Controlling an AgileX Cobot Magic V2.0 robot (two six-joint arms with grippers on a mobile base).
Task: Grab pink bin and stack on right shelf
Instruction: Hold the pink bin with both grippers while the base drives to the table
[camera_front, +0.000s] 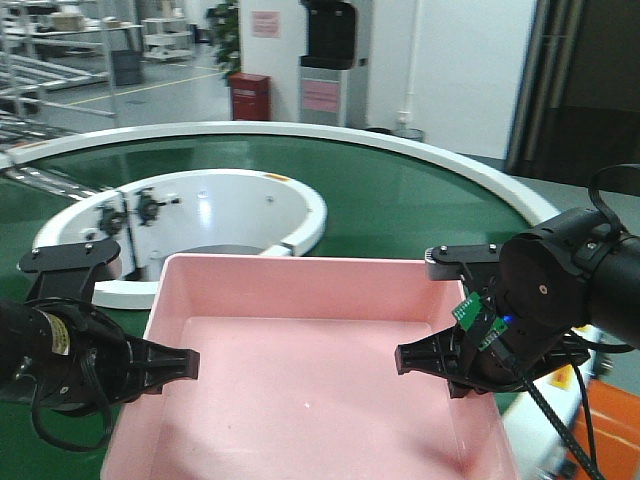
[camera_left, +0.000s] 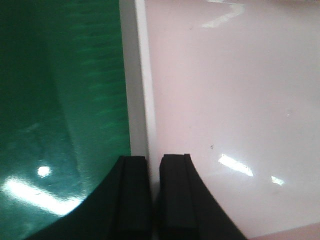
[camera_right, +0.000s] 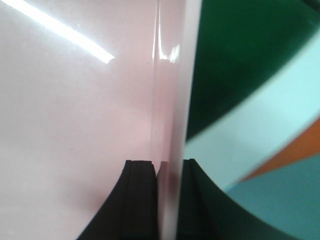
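Front view: pink bin (camera_front: 310, 390) lies over the green conveyor belt (camera_front: 400, 200), left gripper (camera_front: 188, 365) and right gripper (camera_front: 405, 358) at its side walls. The grasp step is judged complete. Left wrist view: fingers (camera_left: 132, 195) pinch the rim. Right wrist view: fingers (camera_right: 140, 200) pinch the opposite wall — next, a level, synchronised lift.
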